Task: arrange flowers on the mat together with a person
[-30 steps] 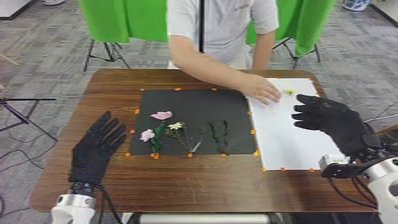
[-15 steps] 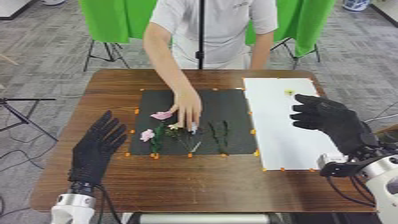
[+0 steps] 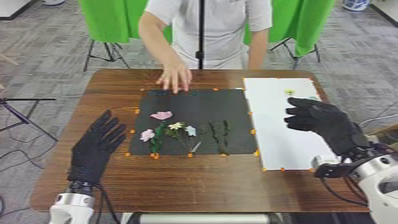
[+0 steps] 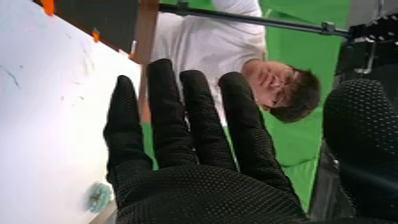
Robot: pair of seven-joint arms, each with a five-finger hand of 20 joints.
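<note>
Left robot hand [image 3: 94, 150]: released — beside mat [image 3: 191, 107]
Right robot hand [image 3: 325, 121]: released — by paper [image 3: 282, 135]
Flowers [image 3: 162, 115]: on mat
Person's hand [image 3: 176, 78]: mat's far edge

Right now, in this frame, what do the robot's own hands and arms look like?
The left hand and right hand are gloved in black fabric; close up, the right one shows a fine dotted texture. The left arm and right arm are white, with dark cables beside them.
</note>
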